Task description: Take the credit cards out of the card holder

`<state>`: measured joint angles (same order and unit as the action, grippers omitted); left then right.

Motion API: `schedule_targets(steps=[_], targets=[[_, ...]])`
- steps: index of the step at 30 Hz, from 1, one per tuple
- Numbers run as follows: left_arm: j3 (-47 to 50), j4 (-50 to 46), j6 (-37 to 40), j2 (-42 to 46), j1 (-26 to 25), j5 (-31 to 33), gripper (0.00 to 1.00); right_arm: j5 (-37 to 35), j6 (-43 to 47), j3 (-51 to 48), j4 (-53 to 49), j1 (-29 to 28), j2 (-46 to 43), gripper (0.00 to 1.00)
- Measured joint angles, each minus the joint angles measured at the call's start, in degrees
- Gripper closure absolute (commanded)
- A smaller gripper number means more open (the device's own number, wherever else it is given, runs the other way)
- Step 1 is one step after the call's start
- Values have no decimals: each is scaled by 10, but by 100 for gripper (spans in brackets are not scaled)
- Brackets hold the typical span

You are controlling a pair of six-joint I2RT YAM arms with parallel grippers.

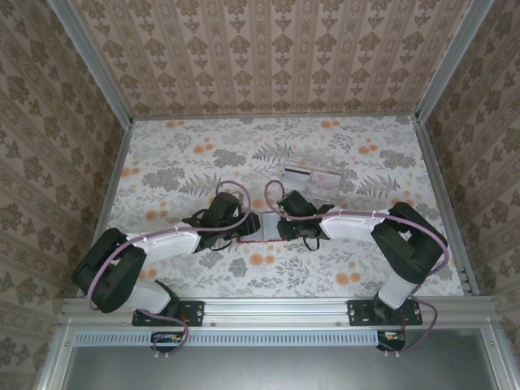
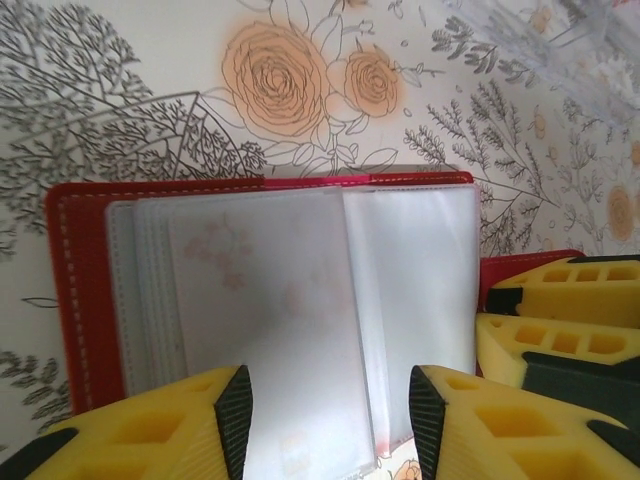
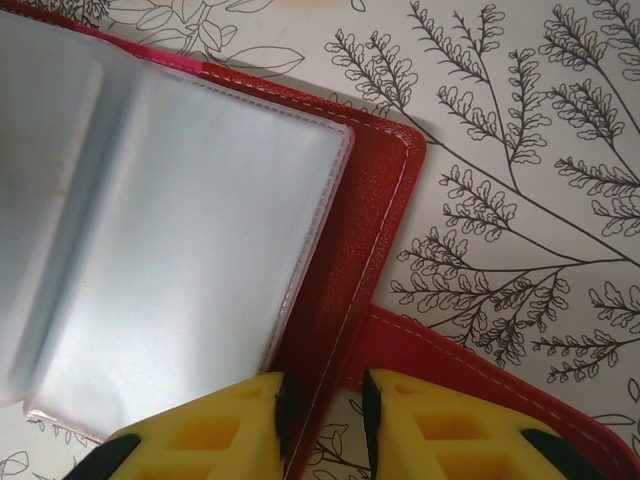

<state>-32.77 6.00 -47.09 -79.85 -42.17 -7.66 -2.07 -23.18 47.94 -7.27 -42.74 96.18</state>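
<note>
Card holder (image 2: 85, 290) lies open on the floral bench (image 1: 366, 244), with the left hand (image 2: 330, 400) half open astride its clear sleeves (image 2: 300, 300), the right hand (image 3: 325, 400) pinched narrowly on its red right edge, and a dark-striped credit card (image 1: 296, 174) lying beyond it, well apart.

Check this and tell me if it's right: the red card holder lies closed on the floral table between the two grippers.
Wrong in one respect: the card holder lies open, not closed. The left wrist view shows its red cover flat with the clear sleeves spread. It does lie on the floral table between the left gripper and right gripper.
</note>
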Motion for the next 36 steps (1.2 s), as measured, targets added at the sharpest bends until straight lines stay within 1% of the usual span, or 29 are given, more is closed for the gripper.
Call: schedule_targets(steps=[7, 16, 22, 26, 31, 36], targets=[[0, -11, 7, 7, 10, 6, 51, 0, 0, 0, 0, -1, 1, 71], [0, -10, 8, -26, 10, 3, 52, 0, 0, 0, 0, -1, 1, 71], [0, 6, 8, -37, 10, -3, 52, 0, 0, 0, 1, -1, 2, 71], [-4, 21, 8, -47, 6, -10, 50, 0, -1, 0, 2, -1, 3, 71], [-11, 33, 8, -57, -2, -10, 41, 0, -5, 1, 2, -1, 3, 71], [-11, 40, 7, -57, -3, -16, 29, 0, -9, 1, 2, -1, 3, 71]])
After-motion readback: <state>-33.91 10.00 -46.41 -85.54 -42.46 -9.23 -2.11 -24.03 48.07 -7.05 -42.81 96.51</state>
